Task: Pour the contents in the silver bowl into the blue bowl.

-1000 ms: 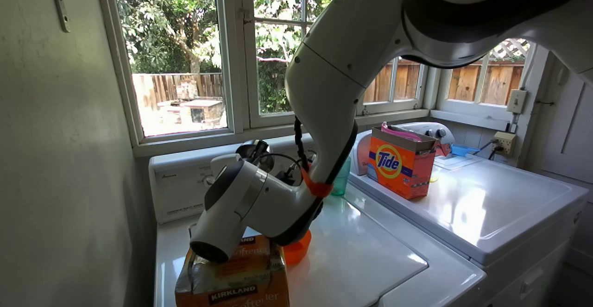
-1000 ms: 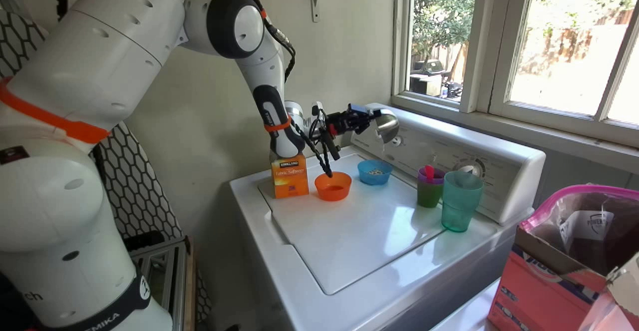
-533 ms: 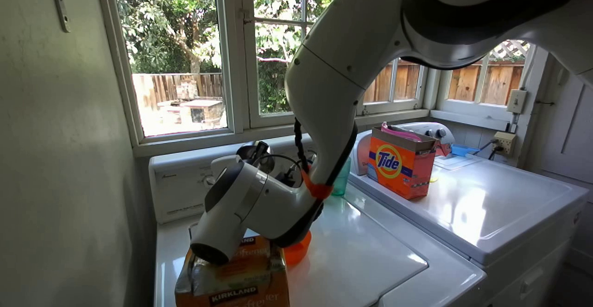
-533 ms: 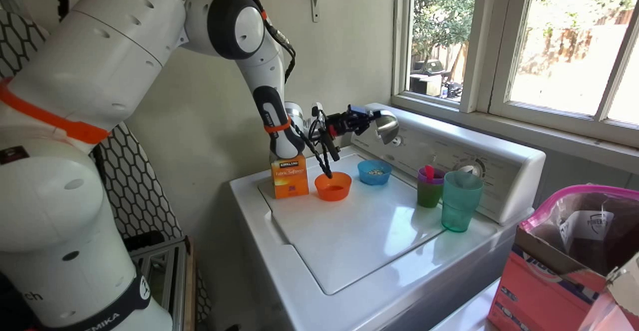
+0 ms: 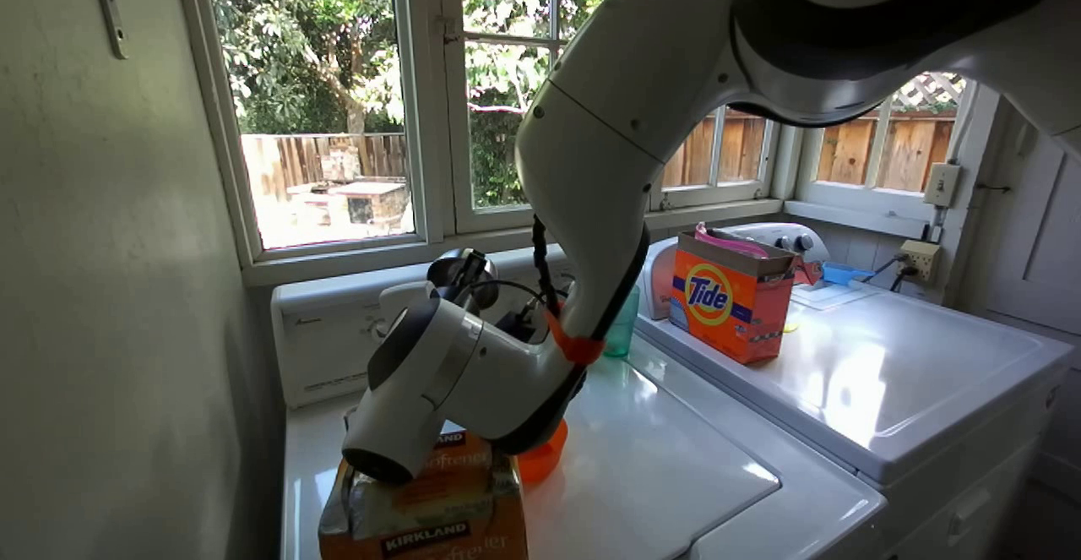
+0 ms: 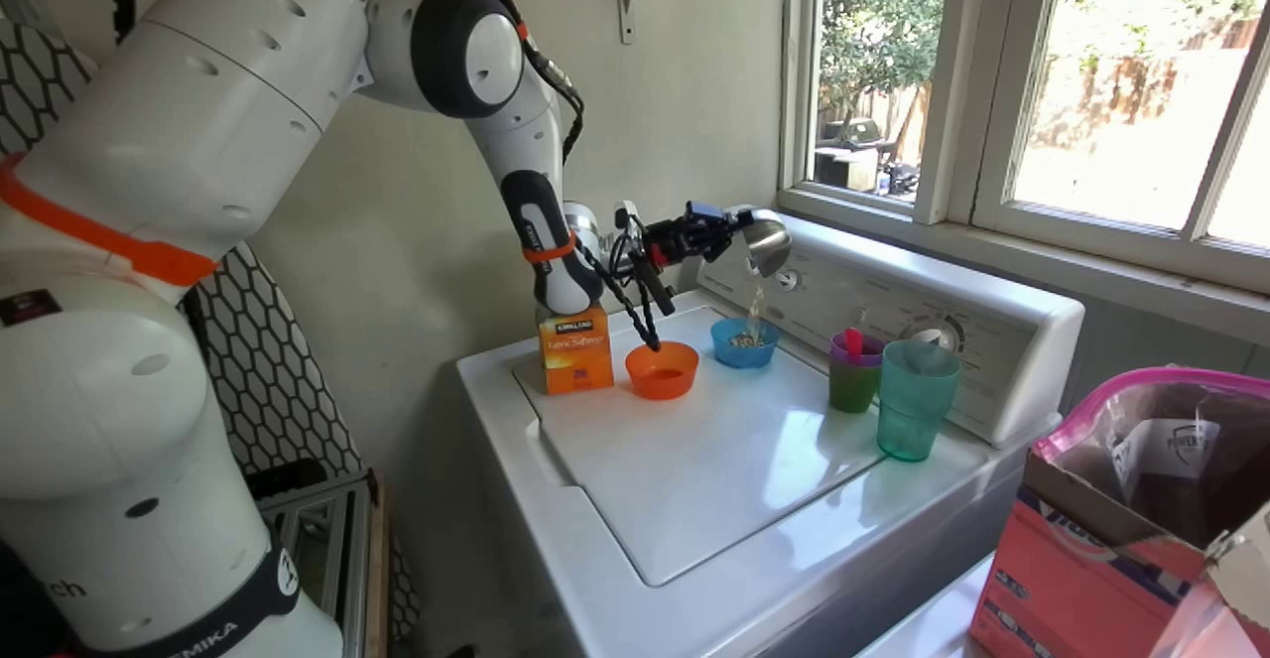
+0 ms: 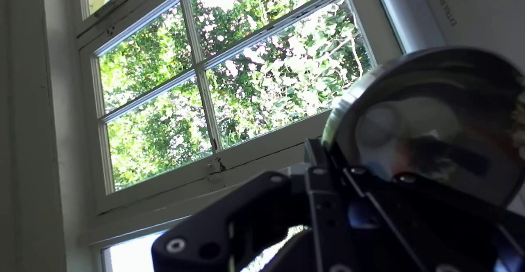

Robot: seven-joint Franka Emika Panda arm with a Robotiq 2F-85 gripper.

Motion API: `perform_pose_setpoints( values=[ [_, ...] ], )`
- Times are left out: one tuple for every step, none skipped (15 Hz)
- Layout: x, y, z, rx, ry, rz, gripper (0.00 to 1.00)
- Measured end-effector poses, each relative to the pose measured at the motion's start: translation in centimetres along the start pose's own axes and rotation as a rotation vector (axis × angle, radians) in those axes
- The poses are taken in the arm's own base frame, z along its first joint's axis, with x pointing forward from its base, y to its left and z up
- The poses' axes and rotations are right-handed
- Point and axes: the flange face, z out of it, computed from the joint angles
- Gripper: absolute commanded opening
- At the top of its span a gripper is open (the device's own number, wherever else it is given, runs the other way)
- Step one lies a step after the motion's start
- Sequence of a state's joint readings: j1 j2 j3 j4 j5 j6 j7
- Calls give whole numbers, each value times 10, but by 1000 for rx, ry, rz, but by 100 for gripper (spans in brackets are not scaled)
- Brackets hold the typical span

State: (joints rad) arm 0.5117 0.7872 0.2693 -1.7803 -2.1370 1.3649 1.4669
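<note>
1. Near the back corner of the worktop [image 6: 685,479] by the wall [image 6: 695,112], the silver bowl [image 6: 769,247] is hanging tipped above the blue bowl [image 6: 745,345], and pale contents [image 6: 755,307] are streaming down, so I'm judging the pour underway
2. The gripper [image 6: 740,220] is pinching the silver bowl by its rim, jaws narrow on the metal, presumably leaving the lower lip free
3. The blue bowl is sitting near the back edge, probably placed for catching that stream
4. The arm [image 6: 531,157] is standing bent at the elbow, forearm hanging above the softener box [image 6: 577,352] at the wall-side edge, wrist lying almost level
</note>
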Motion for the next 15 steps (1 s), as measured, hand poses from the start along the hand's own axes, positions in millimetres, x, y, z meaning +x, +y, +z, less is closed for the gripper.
perform_pose_setpoints(
  values=[
    [0,0,0,0,0,0,1],
    [0,0,0,-1,0,0,1],
    [0,0,0,-1,0,0,1],
    [0,0,0,-1,0,0,1],
    [0,0,1,-1,0,0,1],
    [-1,0,1,-1,-2,0,1],
    [-1,0,2,0,-8,0,1],
    [-3,0,4,5,-20,5,1],
    [-5,-1,6,18,-40,13,1],
    [-8,-1,10,37,-67,24,1],
    [-12,-1,14,58,-100,36,1],
    [-17,-2,20,81,-137,50,1],
    [-21,-1,27,105,-175,67,1],
    [-25,0,34,127,-211,89,1],
    [-27,2,42,152,-243,115,1]
  ],
)
